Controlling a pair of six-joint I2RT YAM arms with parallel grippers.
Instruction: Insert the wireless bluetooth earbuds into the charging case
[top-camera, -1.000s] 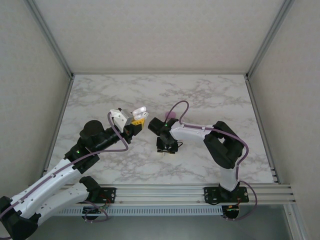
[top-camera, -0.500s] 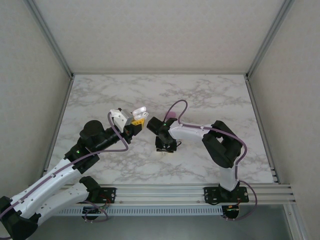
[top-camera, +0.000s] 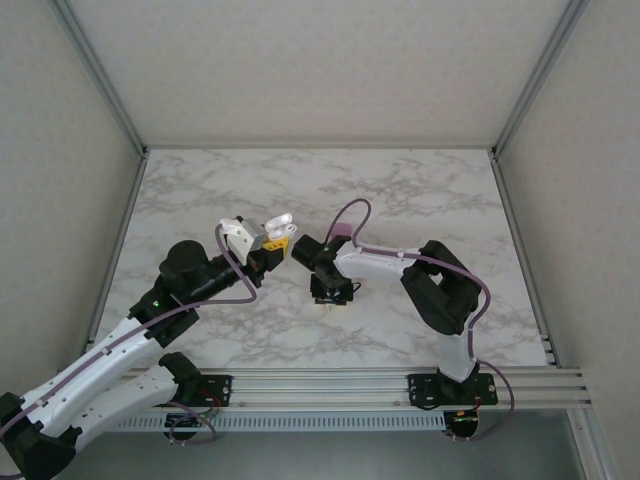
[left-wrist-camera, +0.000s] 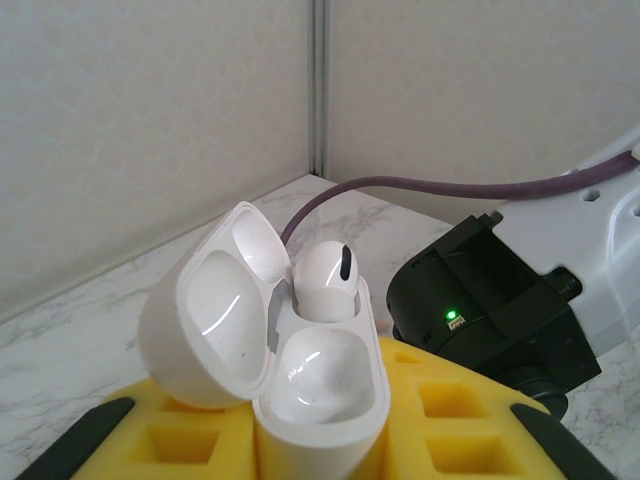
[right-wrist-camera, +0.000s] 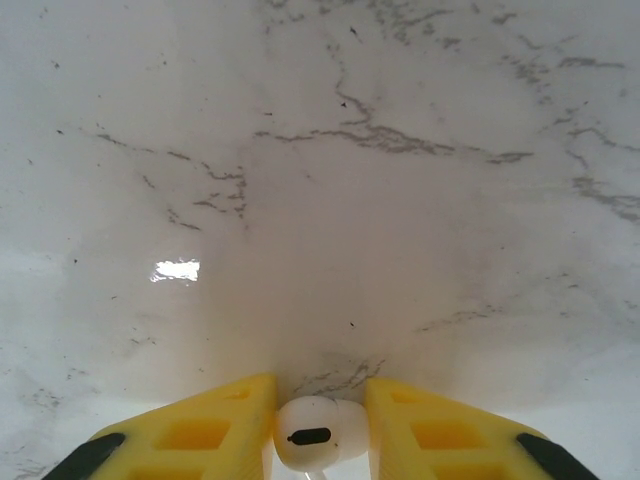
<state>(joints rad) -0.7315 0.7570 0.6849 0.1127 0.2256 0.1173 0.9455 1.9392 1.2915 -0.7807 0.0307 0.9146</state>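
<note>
My left gripper (top-camera: 275, 238) is shut on the white charging case (left-wrist-camera: 320, 390), held above the table with its lid (left-wrist-camera: 215, 320) swung open to the left. One white earbud (left-wrist-camera: 325, 280) sits in the case's far socket; the near socket is hollow. My right gripper (right-wrist-camera: 318, 420) is down at the marble table top, just right of the case, its yellow fingers (right-wrist-camera: 200, 430) pressed against both sides of a second white earbud (right-wrist-camera: 315, 432). From the top view the right gripper (top-camera: 328, 298) points straight down and hides that earbud.
The marble table (top-camera: 400, 190) is walled by pale panels on three sides. An aluminium rail (top-camera: 350, 385) with both arm bases runs along the near edge. The right arm's black wrist (left-wrist-camera: 490, 300) hangs close beside the held case.
The right gripper's jaws have narrowed onto the earbud on the table, and its wrist has edged slightly left. The left arm and the case have stayed still.
</note>
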